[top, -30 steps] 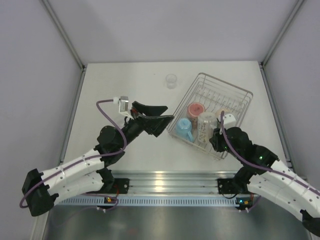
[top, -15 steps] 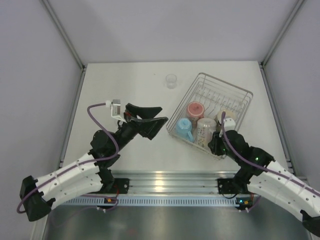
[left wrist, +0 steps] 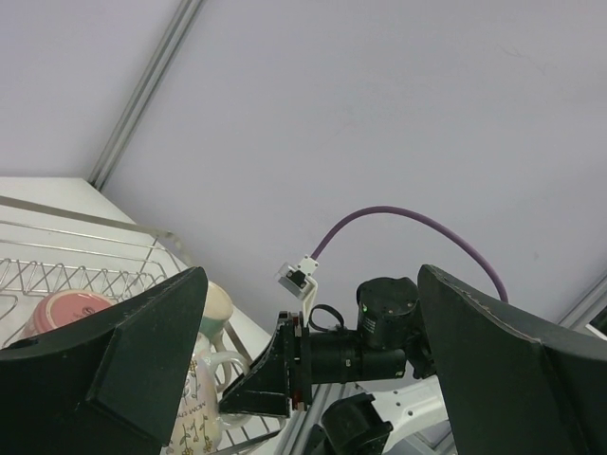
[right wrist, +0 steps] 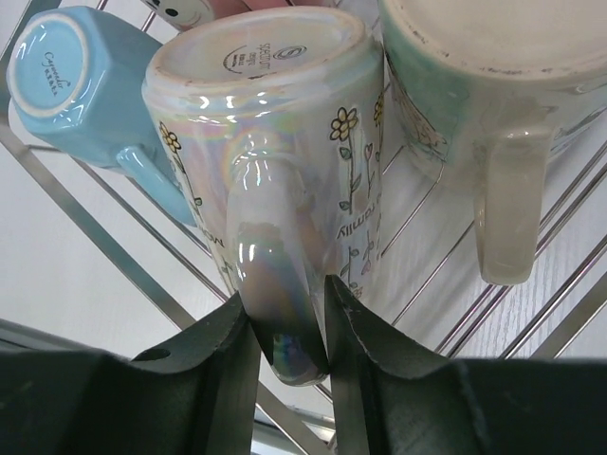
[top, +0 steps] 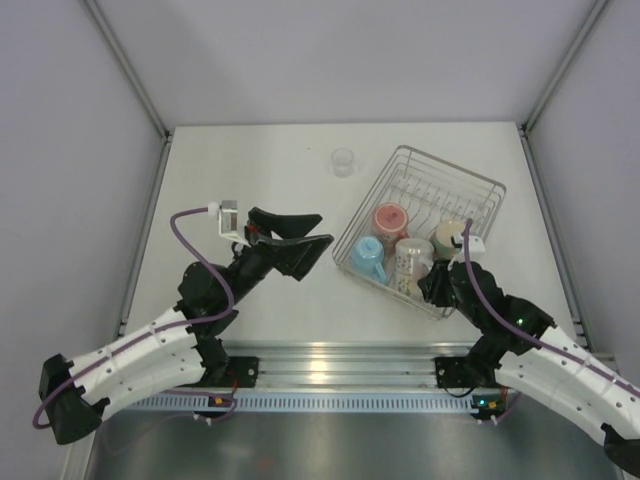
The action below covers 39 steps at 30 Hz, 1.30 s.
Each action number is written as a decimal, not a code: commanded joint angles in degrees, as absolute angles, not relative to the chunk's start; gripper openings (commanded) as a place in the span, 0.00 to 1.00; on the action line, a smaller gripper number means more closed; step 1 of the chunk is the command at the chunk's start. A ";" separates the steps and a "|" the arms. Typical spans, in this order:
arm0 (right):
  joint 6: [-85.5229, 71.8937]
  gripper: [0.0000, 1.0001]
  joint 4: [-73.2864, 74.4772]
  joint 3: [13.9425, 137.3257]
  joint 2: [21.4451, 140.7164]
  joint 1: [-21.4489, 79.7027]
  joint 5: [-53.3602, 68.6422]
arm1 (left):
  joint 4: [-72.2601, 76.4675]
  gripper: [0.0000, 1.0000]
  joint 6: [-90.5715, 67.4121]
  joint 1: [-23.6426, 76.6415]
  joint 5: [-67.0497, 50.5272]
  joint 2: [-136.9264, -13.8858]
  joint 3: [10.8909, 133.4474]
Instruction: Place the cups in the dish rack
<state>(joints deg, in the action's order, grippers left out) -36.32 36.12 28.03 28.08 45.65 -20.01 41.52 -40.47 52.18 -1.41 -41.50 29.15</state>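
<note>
The right gripper (right wrist: pixel 289 318) is still pinching the handle of the cream, flower-patterned iridescent mug (right wrist: pixel 275 142), which is now sitting base-up in the silver wire dish rack (top: pixel 440 160) right of centre, so release looks due. The left gripper (top: pixel 322 228) is backing leftward, spread wide and empty. A small clear glass (top: pixel 343 161) is waiting outside the rack, at upper centre.

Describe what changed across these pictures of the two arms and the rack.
The left pincer, open, drew back leftward, away from the dish rack. The right pincer, on the handle of the floral mug, stayed nearly in place. The clear glass stayed put.
</note>
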 commanded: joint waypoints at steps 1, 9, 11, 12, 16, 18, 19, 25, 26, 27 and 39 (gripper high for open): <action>-40.77 0.31 37.52 30.76 29.70 45.88 -22.85 | 42.36 0.98 -40.25 52.29 -1.05 -41.31 29.00; -41.66 0.23 37.89 30.50 30.23 46.32 -23.82 | 42.45 0.98 -40.08 52.29 -1.23 -42.45 29.88; -41.40 0.24 36.83 29.36 29.97 46.32 -22.86 | 42.45 0.98 -40.08 52.29 -1.32 -42.89 30.15; -41.40 0.25 36.74 29.18 29.62 46.32 -22.76 | 42.45 0.98 -39.99 52.29 -1.23 -43.15 30.23; -40.35 0.20 35.87 29.35 27.86 46.67 -22.94 | 42.54 0.98 -40.08 52.29 -1.49 -44.38 30.85; -38.16 0.10 35.16 29.36 26.81 46.76 -23.12 | 42.45 0.98 -39.99 52.21 -1.58 -44.73 31.11; -37.36 0.08 34.63 29.18 26.63 46.76 -23.12 | 42.45 0.98 -39.90 52.29 -1.58 -44.91 31.20; -32.97 0.00 29.36 26.63 25.31 47.90 -23.11 | 36.40 0.96 -36.65 52.29 -0.62 -51.14 35.59; -32.52 0.00 28.57 26.37 25.40 47.99 -23.55 | 35.17 0.95 -36.74 52.29 -0.62 -53.76 36.64; -31.56 0.00 27.35 26.19 25.49 48.34 -23.73 | 32.55 0.94 -36.74 52.29 -0.96 -54.92 38.74; -26.72 0.00 21.97 23.64 21.18 51.68 -28.39 | 18.81 0.85 -37.35 52.29 -3.86 -68.64 50.80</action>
<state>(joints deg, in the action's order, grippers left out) -28.49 29.43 22.52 22.72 50.41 -26.00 21.21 -37.95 52.16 -2.57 -67.26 47.97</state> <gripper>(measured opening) 0.238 0.863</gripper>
